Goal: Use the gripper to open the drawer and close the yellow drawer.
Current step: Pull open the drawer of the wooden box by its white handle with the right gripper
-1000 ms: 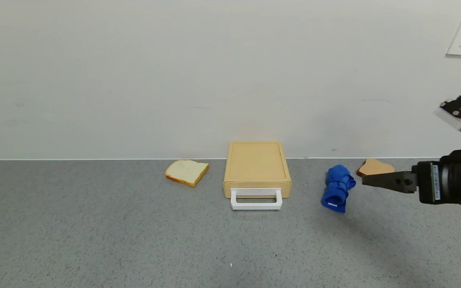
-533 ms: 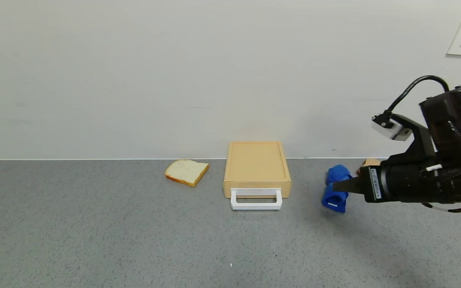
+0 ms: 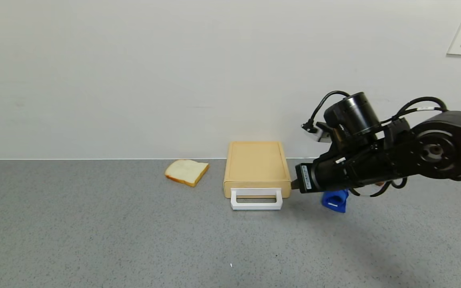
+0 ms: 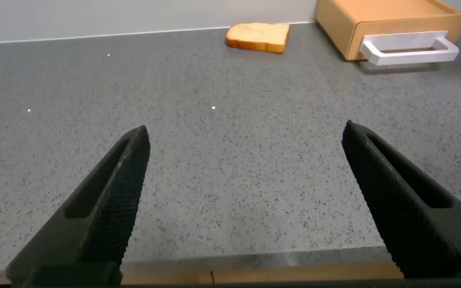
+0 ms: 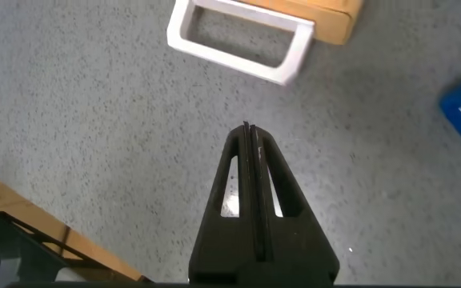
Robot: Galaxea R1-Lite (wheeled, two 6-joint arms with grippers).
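The yellow drawer (image 3: 257, 166) sits shut in its flat casing against the back wall, its white loop handle (image 3: 256, 199) facing front. It also shows in the left wrist view (image 4: 390, 24) and the handle in the right wrist view (image 5: 242, 40). My right gripper (image 3: 293, 185) is shut and empty, hovering just right of the drawer's front right corner, its tip (image 5: 249, 128) a short way from the handle. My left gripper (image 4: 246, 144) is open and empty, held well above the counter near its front edge, out of the head view.
A bread slice (image 3: 186, 172) lies left of the drawer. A blue rolled cloth (image 3: 335, 200) lies right of it, partly under my right arm. The grey counter (image 3: 94, 240) meets the white wall behind. A wall socket (image 3: 460, 38) is at upper right.
My right arm has swung left from the right edge, over the blue cloth, to the drawer's front right corner. The second bread slice is now hidden behind the arm. The drawer has not moved.
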